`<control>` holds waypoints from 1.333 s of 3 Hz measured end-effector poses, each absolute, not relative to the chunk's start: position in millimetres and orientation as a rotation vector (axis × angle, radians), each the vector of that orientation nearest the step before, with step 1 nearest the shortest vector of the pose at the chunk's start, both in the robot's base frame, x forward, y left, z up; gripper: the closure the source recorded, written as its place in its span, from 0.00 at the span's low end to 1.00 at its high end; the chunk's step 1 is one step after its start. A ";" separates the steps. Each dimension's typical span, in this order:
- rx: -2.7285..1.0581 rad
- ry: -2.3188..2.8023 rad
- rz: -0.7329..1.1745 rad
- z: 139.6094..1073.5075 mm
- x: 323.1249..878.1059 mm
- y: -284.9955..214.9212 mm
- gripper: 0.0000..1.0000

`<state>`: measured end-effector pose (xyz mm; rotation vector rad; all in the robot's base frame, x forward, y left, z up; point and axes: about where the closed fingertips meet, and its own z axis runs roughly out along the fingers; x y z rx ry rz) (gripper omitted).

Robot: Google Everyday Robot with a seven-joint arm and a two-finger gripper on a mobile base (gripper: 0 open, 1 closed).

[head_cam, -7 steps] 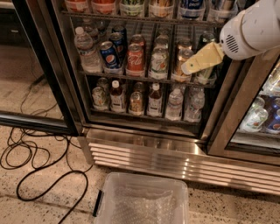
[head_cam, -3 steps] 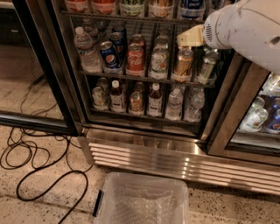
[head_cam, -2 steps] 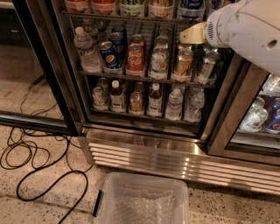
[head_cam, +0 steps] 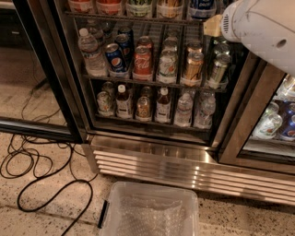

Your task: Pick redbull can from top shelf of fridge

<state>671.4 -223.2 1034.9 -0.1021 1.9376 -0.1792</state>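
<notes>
**Gripper up by the top shelf, close to the redbull can**

Nearest us, at the bottom of the frame, a clear plastic bin (head_cam: 150,209) sits on the speckled floor, with a black cable (head_cam: 44,193) looping at lower left. Behind it rises the fridge (head_cam: 184,168), its ribbed steel base running across the middle. Deeper in, a Pepsi can (head_cam: 115,57) and a Coca-Cola can (head_cam: 142,62) stand side by side on the middle rack. At the upper edge, right of centre, the redbull can (head_cam: 202,6) stands on the top shelf (head_cam: 138,19), cropped by the frame. The gripper (head_cam: 213,25) is at upper right, just beside and below that can. We cannot tell whether it is released or clenched.
</notes>
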 end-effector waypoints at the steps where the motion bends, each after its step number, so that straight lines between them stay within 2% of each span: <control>1: -0.077 1.924 -0.191 1038.9 680.4 -230.2 0.27; 4: -0.046 1.880 -0.242 1056.6 701.6 -248.1 0.27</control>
